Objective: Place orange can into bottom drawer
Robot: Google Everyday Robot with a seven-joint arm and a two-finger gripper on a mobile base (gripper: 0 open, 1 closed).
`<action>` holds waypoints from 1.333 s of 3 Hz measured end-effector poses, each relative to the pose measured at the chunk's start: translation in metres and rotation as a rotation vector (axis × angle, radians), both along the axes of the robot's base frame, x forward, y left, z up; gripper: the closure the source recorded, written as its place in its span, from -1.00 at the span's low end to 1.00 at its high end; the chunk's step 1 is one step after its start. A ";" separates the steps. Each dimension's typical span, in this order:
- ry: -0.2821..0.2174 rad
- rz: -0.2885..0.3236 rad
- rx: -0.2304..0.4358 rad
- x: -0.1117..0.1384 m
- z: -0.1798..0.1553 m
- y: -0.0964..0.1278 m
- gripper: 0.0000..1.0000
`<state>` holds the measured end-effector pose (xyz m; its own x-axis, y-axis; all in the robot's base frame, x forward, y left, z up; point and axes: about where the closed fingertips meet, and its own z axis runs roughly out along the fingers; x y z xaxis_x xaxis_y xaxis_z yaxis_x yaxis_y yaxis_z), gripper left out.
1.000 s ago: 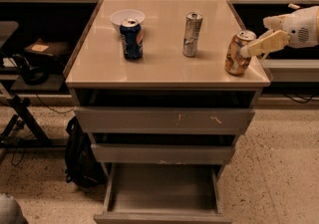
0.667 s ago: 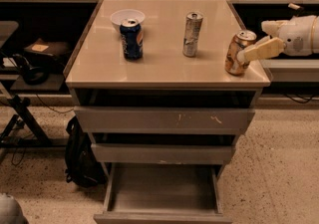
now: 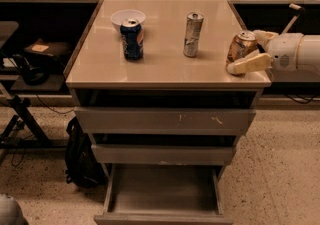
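Note:
The orange can stands at the right edge of the grey cabinet top. My gripper reaches in from the right at can height, open. One cream finger lies in front of the can's base and the other finger is behind its top, so the can sits between them on the surface. The bottom drawer is pulled open at the foot of the cabinet, with its plain grey floor showing and nothing in it.
A dark blue can stands in front of a white bowl at the back left. A slim silver can stands mid-top. The two upper drawers are slightly open. A black backpack leans against the cabinet's left side.
My gripper has moved left and lower, from beside the can's top to straddling it. The can has stayed in place on the cabinet top.

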<state>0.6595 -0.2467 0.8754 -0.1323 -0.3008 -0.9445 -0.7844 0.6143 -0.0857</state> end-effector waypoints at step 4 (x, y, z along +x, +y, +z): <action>0.000 0.001 0.000 0.000 0.000 0.000 0.30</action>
<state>0.6595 -0.2464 0.8752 -0.1325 -0.3008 -0.9444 -0.7848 0.6138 -0.0854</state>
